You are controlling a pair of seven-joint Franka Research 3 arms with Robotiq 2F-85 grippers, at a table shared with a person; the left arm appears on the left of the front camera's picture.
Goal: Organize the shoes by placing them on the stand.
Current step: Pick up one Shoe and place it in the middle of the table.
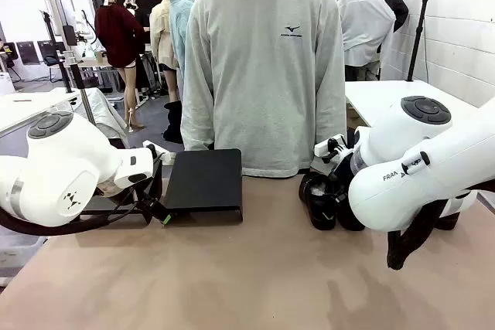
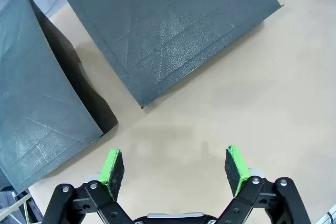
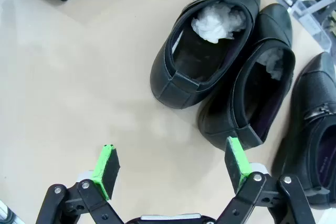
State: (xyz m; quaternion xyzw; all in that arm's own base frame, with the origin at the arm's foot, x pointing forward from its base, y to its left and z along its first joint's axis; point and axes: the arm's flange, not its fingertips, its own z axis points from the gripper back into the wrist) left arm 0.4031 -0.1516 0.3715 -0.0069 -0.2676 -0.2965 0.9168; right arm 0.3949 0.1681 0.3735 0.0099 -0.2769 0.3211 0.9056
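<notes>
left tool (image 2: pixel 173 153) is held released over the tabletop (image 2: pixel 273 103) by the stand (image 2: pixel 173 24); right tool (image 3: pixel 169 145) released too, beside three shoes (image 3: pixel 178 85), maybe more.

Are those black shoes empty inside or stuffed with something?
Stuffed: crumpled white paper fills the toe of one shoe and shows in the shoe beside it. The third shoe: cannot tell.

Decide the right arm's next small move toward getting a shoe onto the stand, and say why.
Probably ease the right gripper forward onto the heel rim of the paper-stuffed shoe. Its jaws stand open and empty. That heel lies roughly in line with the gap between them, and the shoe rests on the table, not on the stand.
</notes>
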